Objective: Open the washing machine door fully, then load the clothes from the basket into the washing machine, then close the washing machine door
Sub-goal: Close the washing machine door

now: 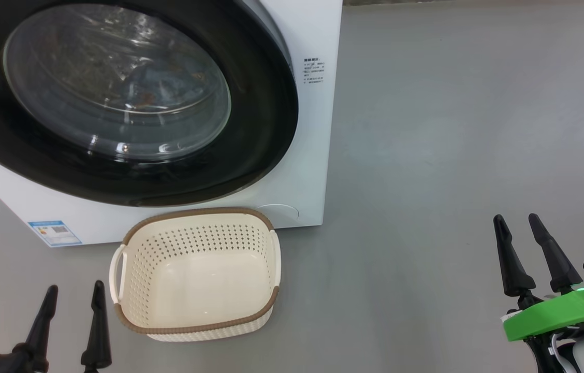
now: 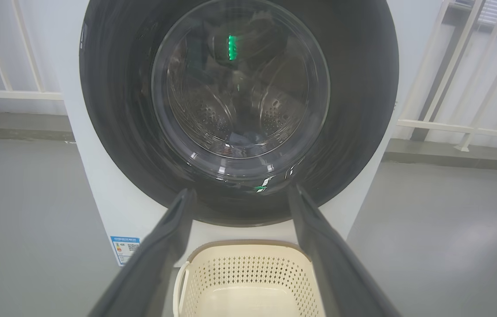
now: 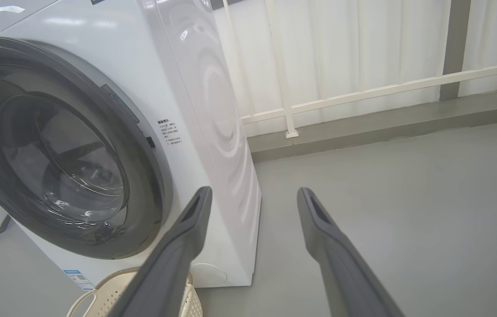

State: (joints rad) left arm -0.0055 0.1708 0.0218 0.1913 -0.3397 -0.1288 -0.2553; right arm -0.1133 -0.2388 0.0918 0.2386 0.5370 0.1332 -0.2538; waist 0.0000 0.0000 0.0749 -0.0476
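Head view: door (image 1: 116, 88) sits shut on the washer (image 1: 312, 155). The basket (image 1: 193, 213) in front is empty. My left claw (image 1: 75, 286) and right claw (image 1: 517, 217) are released, holding nothing.
Left wrist: clothes (image 2: 244, 140) lie in the drum behind the glass.
Right wrist: door looks flush.
I judge closing done; next, I only confirm the latch.

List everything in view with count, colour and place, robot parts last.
washing machine: one, white, on the floor
washing machine door: one, glossy black, clear centre, shut
clothes: count unclear, light blue, inside the machine
basket: one, cream, brown rim, empty, before the machine
sticker: one, blue, machine's lower corner
railings: several bars, white, behind the machine
left gripper: one, black, open, empty, beside the basket
right gripper: one, black, open, empty, above grey floor
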